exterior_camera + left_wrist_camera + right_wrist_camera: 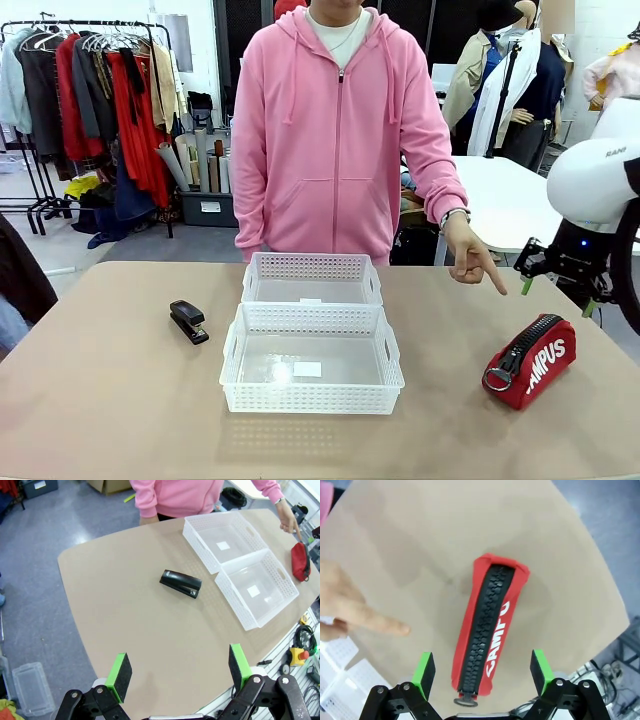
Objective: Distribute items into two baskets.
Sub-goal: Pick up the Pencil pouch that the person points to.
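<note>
I am holding the right gripper above the pouch, with its jaws standing wide and nothing between them. The pouch is lying on the table to the right of the baskets, well apart from them, with its zip facing up and its ring pull at the end nearest my wrist camera. The person's hand is pointing down at it, the fingertip hanging just beside the red fabric. That is worrying me most: if I am coming down while that finger is there, I am risking a knock or a pinch. The pouch is looking soft and rounded, so a grip taken at the ring end may be letting it sag and swing, and a sagging end could catch on a lattice rim. The left gripper is hovering high over the table's near edge, jaws wide too and holding nothing. The stapler is lying flat to the left of the baskets. I am judging it hard and slim, likely to skid if one pad is touching it first. The near basket and the far basket are sitting rim against rim, both empty.
</note>
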`<action>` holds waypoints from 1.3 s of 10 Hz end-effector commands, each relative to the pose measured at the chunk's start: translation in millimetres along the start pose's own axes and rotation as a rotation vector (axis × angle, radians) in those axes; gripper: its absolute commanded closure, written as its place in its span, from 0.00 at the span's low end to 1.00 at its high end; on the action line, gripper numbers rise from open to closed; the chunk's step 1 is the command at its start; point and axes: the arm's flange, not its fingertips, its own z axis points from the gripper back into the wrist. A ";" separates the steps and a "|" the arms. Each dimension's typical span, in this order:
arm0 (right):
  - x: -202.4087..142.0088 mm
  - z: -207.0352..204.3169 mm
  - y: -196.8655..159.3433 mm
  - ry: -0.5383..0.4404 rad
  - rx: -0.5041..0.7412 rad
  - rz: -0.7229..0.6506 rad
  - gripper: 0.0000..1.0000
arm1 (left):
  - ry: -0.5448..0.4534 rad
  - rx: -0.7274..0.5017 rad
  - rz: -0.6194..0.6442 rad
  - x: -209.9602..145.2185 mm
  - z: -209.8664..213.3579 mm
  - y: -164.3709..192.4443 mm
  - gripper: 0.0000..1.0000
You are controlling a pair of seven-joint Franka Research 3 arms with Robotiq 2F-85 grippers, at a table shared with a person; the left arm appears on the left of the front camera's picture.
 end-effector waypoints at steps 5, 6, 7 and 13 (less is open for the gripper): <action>17.1 -29.2 -1.9 0.008 0.012 -0.091 0.00 | -0.002 -0.001 -0.002 0.0 -0.1 0.1 0.00; 18.9 -35.4 -1.1 0.019 0.020 -0.096 0.00 | -0.002 -0.001 -0.002 0.0 -0.1 0.1 0.00; 18.2 -43.0 0.2 0.037 0.020 -0.099 0.00 | -0.002 -0.001 -0.002 0.0 -0.1 0.1 0.00; 9.3 -82.4 7.9 0.130 0.023 -0.097 0.00 | -0.002 -0.001 -0.002 0.0 -0.1 0.1 0.00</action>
